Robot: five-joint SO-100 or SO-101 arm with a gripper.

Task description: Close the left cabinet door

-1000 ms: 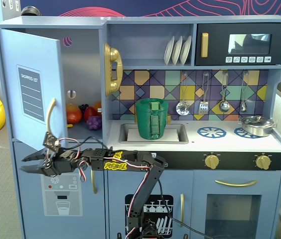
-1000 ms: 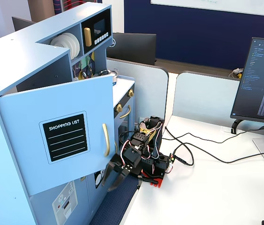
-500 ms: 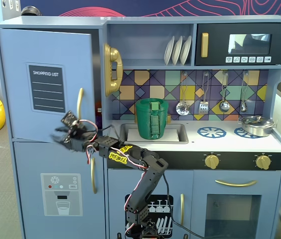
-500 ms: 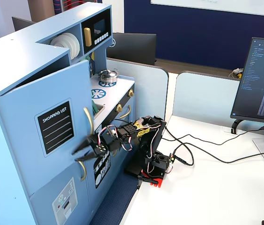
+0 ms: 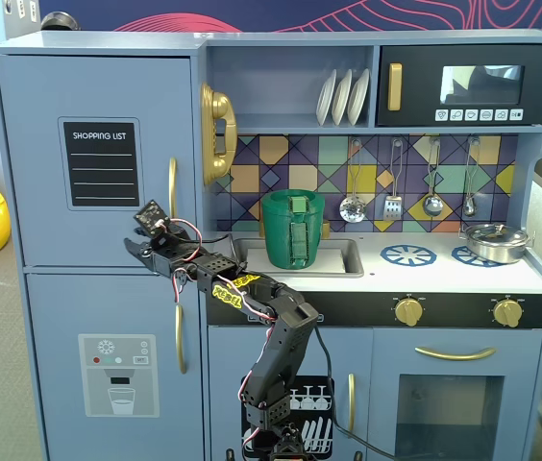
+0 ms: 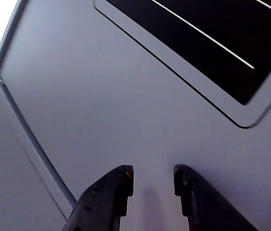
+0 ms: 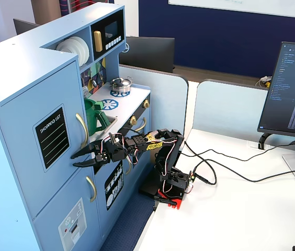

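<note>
The left cabinet door [image 5: 98, 96] is a tall light-blue panel with a black "SHOPPING LIST" label [image 5: 101, 163] and a curved gold handle [image 5: 172, 187]. It looks flush with the cabinet front in both fixed views [image 7: 37, 110]. My gripper [image 5: 135, 248] is open and empty. Its tips point at the door's lower part, below the label and left of the handle. In the wrist view the door [image 6: 102, 96] fills the frame. The gripper [image 6: 153, 174] is very near the surface and casts a shadow on it. I cannot tell whether it touches. The other fixed view shows the gripper [image 7: 74, 160] just in front of the door.
Below is the blue door with the dispenser graphic [image 5: 117, 360] and its own gold handle [image 5: 181, 338]. A gold phone [image 5: 215, 134], a green pitcher [image 5: 293, 229] in the sink and a microwave [image 5: 463, 86] lie to the right. The arm's base [image 7: 169, 184], cables [image 7: 231, 172] and a monitor [image 7: 294, 89] are on the white table.
</note>
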